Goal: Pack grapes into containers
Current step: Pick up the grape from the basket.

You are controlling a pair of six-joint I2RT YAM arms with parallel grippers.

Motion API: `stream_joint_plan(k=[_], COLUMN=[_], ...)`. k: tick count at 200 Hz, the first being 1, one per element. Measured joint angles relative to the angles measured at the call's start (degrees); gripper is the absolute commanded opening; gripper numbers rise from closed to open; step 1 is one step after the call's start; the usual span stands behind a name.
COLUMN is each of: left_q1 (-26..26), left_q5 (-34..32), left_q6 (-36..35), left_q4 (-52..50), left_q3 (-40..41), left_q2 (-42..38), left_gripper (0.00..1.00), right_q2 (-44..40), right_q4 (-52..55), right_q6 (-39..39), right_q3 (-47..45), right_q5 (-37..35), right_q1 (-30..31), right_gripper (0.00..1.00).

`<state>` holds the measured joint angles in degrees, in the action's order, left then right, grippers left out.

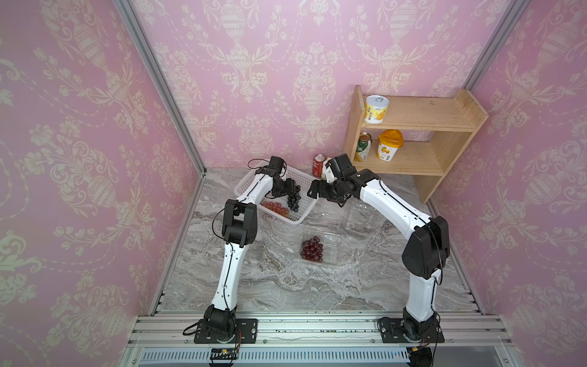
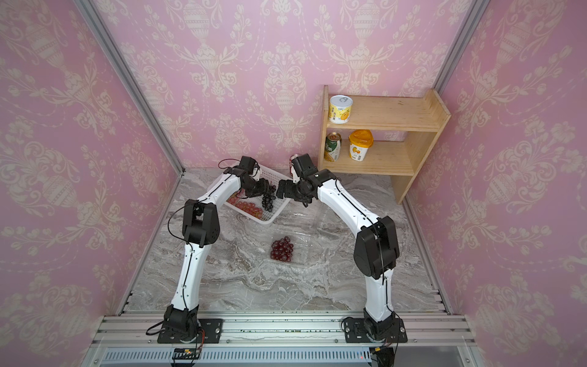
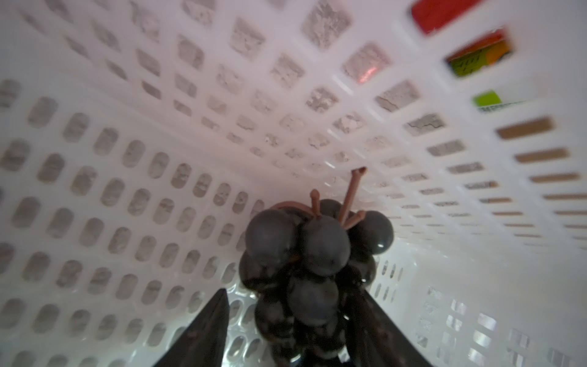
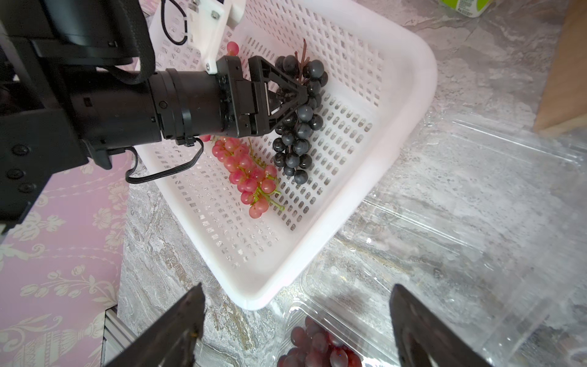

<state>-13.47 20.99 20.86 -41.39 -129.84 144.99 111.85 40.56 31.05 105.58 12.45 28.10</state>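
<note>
Grey marble tabletop (image 1: 270, 279) carrying a white perforated basket (image 1: 300, 220) under the left gripper (image 1: 290, 189) fingers (image 4: 258, 76), a filled container (image 1: 333, 252) and an empty container (image 1: 360, 219) near the right gripper (image 1: 313, 190) fingers (image 4: 178, 330), a red can (image 1: 319, 165) beyond them, and a wooden shelf (image 1: 413, 159) well apart.

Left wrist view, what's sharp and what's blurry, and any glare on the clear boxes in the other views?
Left wrist view: the black grapes are fairly sharp, the basket wall soft, the fingers of the left end effector blurred. Right wrist view: white glare streaks the empty container. In a top view the empty container barely shows against the table.
</note>
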Motion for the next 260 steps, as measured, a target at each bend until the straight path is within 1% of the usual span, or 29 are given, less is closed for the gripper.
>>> stream_joint_plan(k=[11, 30, 75, 81, 95, 108, 113, 117, 125, 130, 137, 147, 170, 217, 260], left_q1=[-0.13, -0.22, -0.11, -0.11, -0.09, -0.07, -0.07, -0.07, -0.09, -0.09, -0.09, -0.11, 0.04, 0.66, 1.27], left_q5=[1.18, 2.73, 5.18, 5.38, 5.7, 6.36, 6.82, 7.28, 8.02, 8.66, 9.25, 9.99, 11.91, 14.82, 15.5], left_q6=[0.17, 0.28, 1.09, 1.14, 1.86, 2.36, 2.4, 2.71, 2.82, 3.28, 3.43, 3.65, 4.13, 6.19, 7.15], left_q4=[0.52, 1.44, 2.97, 3.17, 3.74, 4.57, 4.96, 5.33, 5.86, 6.23, 6.73, 7.67, 10.64, 16.55, 17.62], left_q3=[0.0, 0.02, -0.17, -0.28, -0.31, -0.31, -0.31, -0.31, -0.22, -0.13, -0.04, 0.39, 2.99, 11.02, 17.33], left_q2=[0.0, 0.2, 1.7, 1.7, 1.95, 2.38, 2.54, 2.6, 2.69, 2.71, 2.71, 2.71, 2.25, -1.66, -6.27], left_gripper=[0.63, 0.66, 0.66, 0.64, 0.5, 0.45, 0.39, 0.32, 0.25, 0.25, 0.29, 0.31, 0.3, 0.32, 0.32], right_q2=[-0.13, -0.35, -1.33, -1.51, -1.79, -2.1, -2.19, -2.25, -2.29, -2.29, -2.29, -2.29, -2.29, -2.38, -2.38], right_q4=[-0.11, -0.7, -1.79, -1.97, -2.21, -2.49, -2.64, -2.75, -2.84, -2.89, -2.91, -2.91, -3.08, -3.72, -3.72], right_q6=[0.0, 0.02, 0.04, 0.04, 0.04, 0.04, 0.04, 0.04, 0.04, 0.04, 0.07, 0.07, 0.07, 0.22, 0.24], right_q3=[-0.2, -0.72, -2.89, -3.13, -3.34, -3.61, -3.74, -3.85, -4.0, -4.09, -4.17, -4.22, -4.26, -5.4, -5.49], right_q5=[0.15, 0.17, 0.68, 0.74, 0.83, 0.9, 0.98, 1.05, 1.05, 1.05, 1.07, 1.07, 1.07, 1.09, 1.07], right_q1=[0.0, 0.0, -0.39, -0.55, -0.72, -0.87, -0.98, -1.03, -1.09, -1.14, -1.16, -1.36, -1.42, -1.51, -1.51], right_gripper=[0.92, 0.91, 0.91, 0.91, 0.91, 0.91, 0.91, 0.91, 0.91, 0.91, 0.91, 0.91, 0.91, 0.91, 0.9])
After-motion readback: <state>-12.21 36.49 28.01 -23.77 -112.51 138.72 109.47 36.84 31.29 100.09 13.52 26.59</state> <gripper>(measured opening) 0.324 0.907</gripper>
